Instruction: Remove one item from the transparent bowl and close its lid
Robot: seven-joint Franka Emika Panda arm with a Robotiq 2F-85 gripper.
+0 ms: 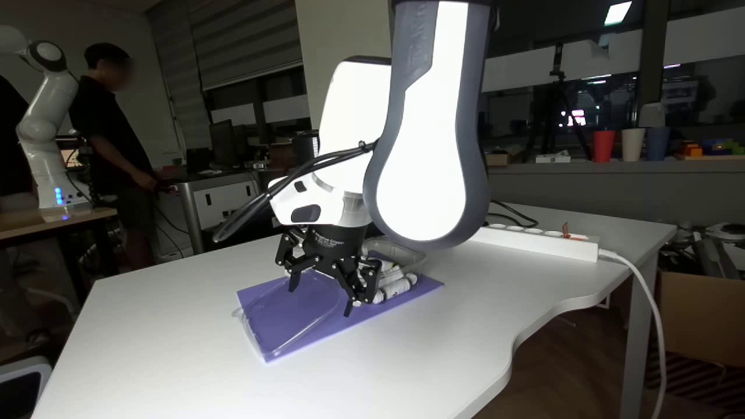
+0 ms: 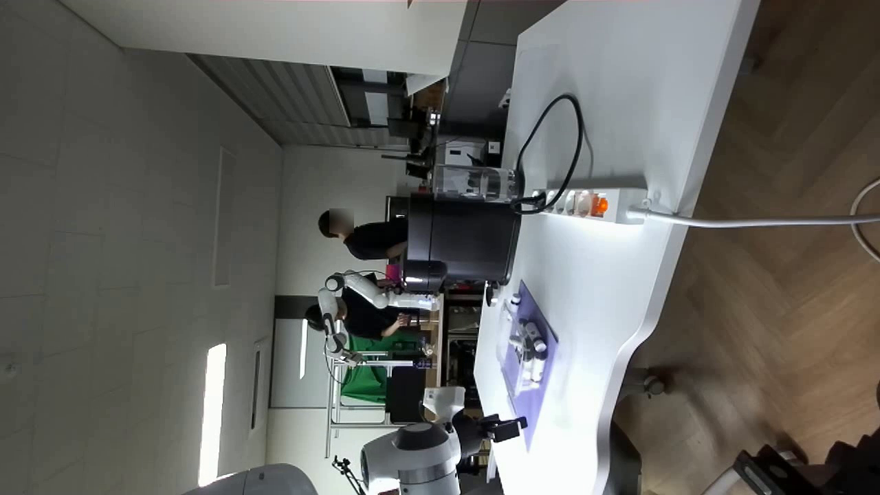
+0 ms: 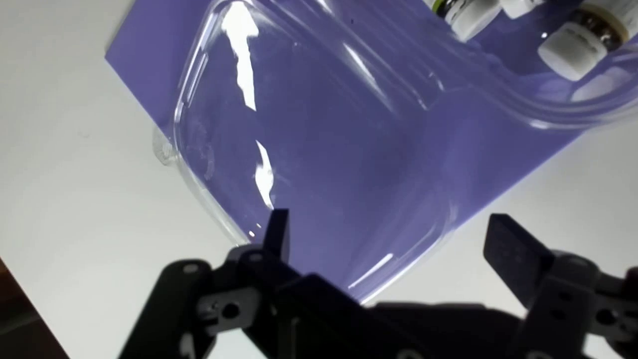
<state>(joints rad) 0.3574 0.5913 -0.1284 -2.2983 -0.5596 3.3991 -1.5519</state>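
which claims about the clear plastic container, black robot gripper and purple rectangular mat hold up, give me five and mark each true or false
1. Several small cylindrical white-capped bottles lie in the clear plastic container. True.
2. The container is shut. False: its see-through plastic lid is open, spread over the flat purple rectangular mat.
3. A bottle is in the robot's grasp. False: the black two-fingered gripper stands open, with no bottle between its jaws.
4. The long white power strip is off the mat. True.
5. The mat lies on a black tabletop. False: a white tabletop is under it.
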